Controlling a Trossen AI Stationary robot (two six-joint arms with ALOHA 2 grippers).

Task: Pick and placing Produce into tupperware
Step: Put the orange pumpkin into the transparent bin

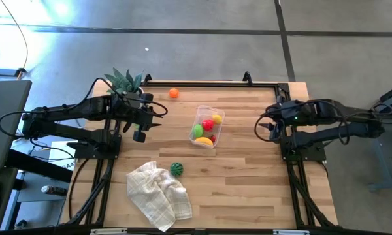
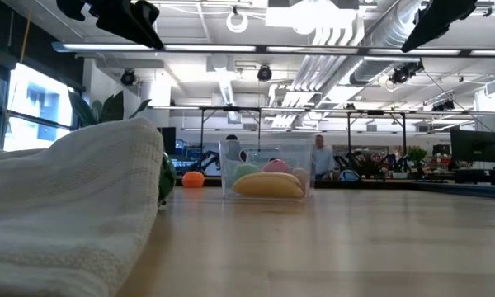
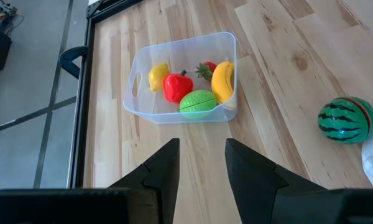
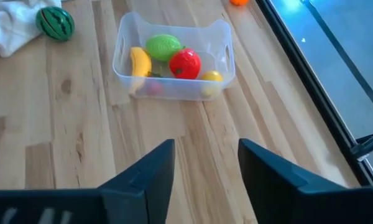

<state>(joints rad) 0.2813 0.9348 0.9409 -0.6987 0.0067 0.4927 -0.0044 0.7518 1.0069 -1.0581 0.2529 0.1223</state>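
The clear tupperware [image 1: 207, 126] stands near the table's middle and holds a yellow banana [image 3: 222, 81], a red piece [image 3: 177, 87], a green piece [image 3: 198, 104] and a small yellow piece [image 3: 158, 76]. An orange ball [image 1: 174, 93] rests on the wood near the far edge. A striped green melon [image 1: 176, 169] sits by the white checked cloth [image 1: 158, 194]. My left gripper [image 3: 202, 142] hangs open above the table, left of the tub. My right gripper [image 4: 205, 143] hangs open to the tub's right. Nothing is between either gripper's fingers.
A spiky green plant [image 1: 124, 81] stands at the far left corner, behind my left arm. The crumpled cloth covers the near left part of the table. Bare wood lies between the tub and my right gripper [image 1: 264, 127]. A black frame [image 1: 261, 83] edges the table.
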